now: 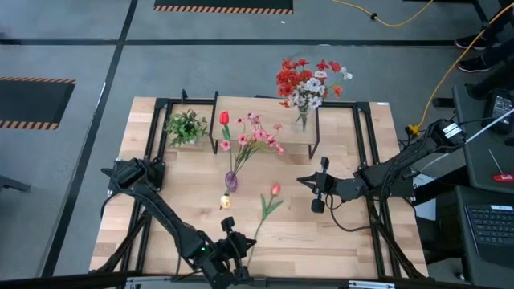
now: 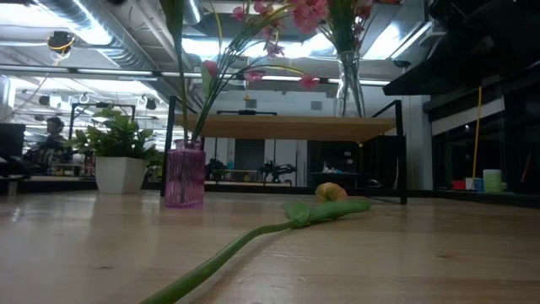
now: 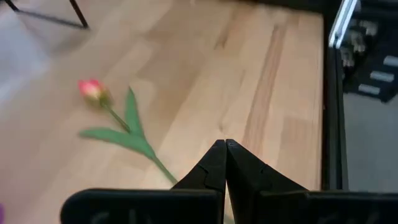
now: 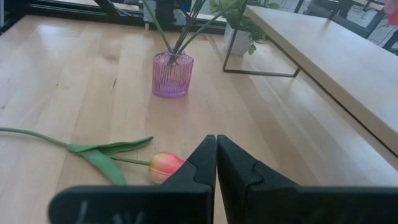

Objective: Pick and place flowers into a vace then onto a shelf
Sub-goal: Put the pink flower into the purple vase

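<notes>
A single tulip (image 1: 269, 205) lies flat on the table, its pink-orange bloom (image 4: 165, 167) toward the far side and its green stem (image 2: 253, 241) running toward the near edge. A purple vase (image 1: 231, 181) stands on the table with pink flowers (image 1: 255, 135) in it. A clear vase (image 1: 301, 120) of red and white flowers stands on the shelf (image 4: 323, 56). My left gripper (image 3: 225, 144) is shut, near the table's front edge beside the stem's lower end. My right gripper (image 4: 216, 138) is shut, hovering just right of the bloom.
A potted green plant (image 1: 186, 127) stands at the far left beside the shelf's black legs (image 1: 214, 136). Black frame rails (image 1: 369, 160) run along both sides of the table. Bare wood (image 1: 345, 233) lies to the right of the tulip.
</notes>
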Robot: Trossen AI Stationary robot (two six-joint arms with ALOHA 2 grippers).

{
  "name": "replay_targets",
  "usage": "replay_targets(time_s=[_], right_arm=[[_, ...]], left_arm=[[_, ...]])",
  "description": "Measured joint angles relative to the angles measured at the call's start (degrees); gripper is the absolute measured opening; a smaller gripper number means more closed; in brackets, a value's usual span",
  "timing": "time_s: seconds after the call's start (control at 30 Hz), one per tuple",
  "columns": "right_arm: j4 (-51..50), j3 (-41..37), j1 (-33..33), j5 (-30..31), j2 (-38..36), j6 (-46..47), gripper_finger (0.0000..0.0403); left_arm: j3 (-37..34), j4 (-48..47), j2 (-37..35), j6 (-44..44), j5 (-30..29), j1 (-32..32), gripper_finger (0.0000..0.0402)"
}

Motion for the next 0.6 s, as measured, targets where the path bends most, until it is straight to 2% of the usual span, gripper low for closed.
replay_targets(time_s=[0.1, 0.23, 0.6], right_arm=[[-0.1, 0.0, 0.0, 0.0, 0.0, 0.0, 0.0016], [-0.2, 0.0, 0.0, 0.0, 0.0, 0.0, 0.0016], [-0.4, 0.0, 0.0, 0.0, 0.0, 0.1, 0.0017]], left_arm=[[0.0, -0.1, 1.3, 0.0, 2.8, 0.9, 0.0008], [-0.1, -0.2, 1.7, -1.6, 2.2, 1.8, 0.0030], [-0.1, -1.8, 3.5, -6.8, 2.8, 4.8, 0.0139]])
